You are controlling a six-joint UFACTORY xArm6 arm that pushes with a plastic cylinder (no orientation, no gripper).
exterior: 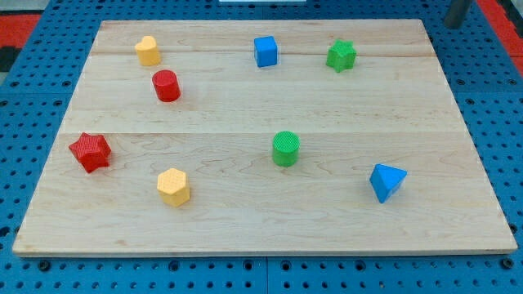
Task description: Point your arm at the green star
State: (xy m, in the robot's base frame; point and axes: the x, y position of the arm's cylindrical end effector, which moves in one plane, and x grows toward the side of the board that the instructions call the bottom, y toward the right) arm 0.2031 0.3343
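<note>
The green star (341,55) sits near the board's top edge, right of centre. My tip (452,24) shows at the view's top right corner, just beyond the board's top right corner, up and to the right of the green star and well apart from it. A blue cube (265,51) lies left of the star.
The wooden board (245,237) also holds a yellow block (148,51), a red cylinder (166,86), a red star (90,152), a yellow hexagonal block (173,186), a green cylinder (286,149) and a blue triangular block (386,181).
</note>
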